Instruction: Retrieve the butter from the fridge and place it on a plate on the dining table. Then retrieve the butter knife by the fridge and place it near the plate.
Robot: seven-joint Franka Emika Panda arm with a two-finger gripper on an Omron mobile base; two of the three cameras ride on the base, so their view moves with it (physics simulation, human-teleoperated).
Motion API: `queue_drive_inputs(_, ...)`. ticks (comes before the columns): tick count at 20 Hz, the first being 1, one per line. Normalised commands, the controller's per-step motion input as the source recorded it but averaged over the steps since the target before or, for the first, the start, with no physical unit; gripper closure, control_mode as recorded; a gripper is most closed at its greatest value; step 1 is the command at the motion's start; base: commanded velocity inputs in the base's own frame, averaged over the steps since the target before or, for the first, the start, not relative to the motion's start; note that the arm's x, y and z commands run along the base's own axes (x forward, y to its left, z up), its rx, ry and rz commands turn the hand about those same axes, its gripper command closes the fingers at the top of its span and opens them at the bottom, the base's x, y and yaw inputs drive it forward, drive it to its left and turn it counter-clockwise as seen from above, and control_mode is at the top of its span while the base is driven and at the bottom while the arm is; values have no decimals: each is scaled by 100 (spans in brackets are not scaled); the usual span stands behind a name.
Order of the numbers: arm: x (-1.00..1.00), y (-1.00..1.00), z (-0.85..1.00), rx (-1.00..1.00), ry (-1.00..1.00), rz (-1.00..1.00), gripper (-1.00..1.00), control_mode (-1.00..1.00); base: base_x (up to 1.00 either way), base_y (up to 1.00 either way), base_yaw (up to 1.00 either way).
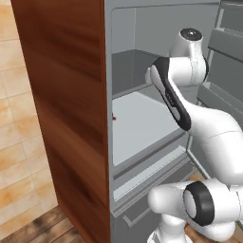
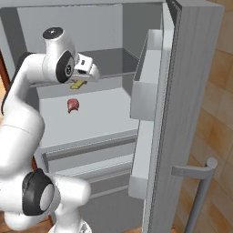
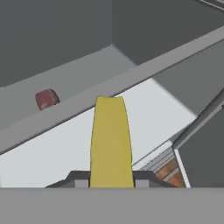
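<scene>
Butter (image 3: 110, 142) sits clamped in the gripper (image 2: 84, 82), lifted above a fridge (image 2: 191, 91) shelf, a small reddish item (image 2: 73, 105) lying below; retrieval looks underway, and next comes backing clear toward the plate.

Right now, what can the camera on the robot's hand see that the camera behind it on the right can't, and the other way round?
Hand view alone: the jaws shut on the butter at its near end, the yellow stick pointing straight away from the camera, and the gripper seen from behind.

Right base view alone: the white arm reaching into the fridge, the open door with its shelves, and the bar handle.

Both: the butter, a small reddish lump on the pale shelf, and the fridge's grey interior.
</scene>
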Motion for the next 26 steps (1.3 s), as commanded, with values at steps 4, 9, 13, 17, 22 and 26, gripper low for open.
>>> queue_drive_inputs(4, -100, -5, -1, -3, 0, 0, 100, -100, 0, 0, 0)
queue_drive_inputs(9, -100, 4, -19, -1, 0, 0, 100, -100, 0, 0, 0)
queue_drive_inputs(13, -90, 4, -30, 0, 0, 0, 100, -100, 0, 0, 0)
queue_drive_inputs(17, -46, 1, -32, 0, 0, 0, 100, -100, 0, 0, 0)
queue_drive_inputs(22, -48, 1, -25, 0, 0, 0, 100, -100, 0, 0, 0)
queue_drive_inputs(26, -8, 0, -3, 0, 2, 0, 100, -100, 0, 0, 0)
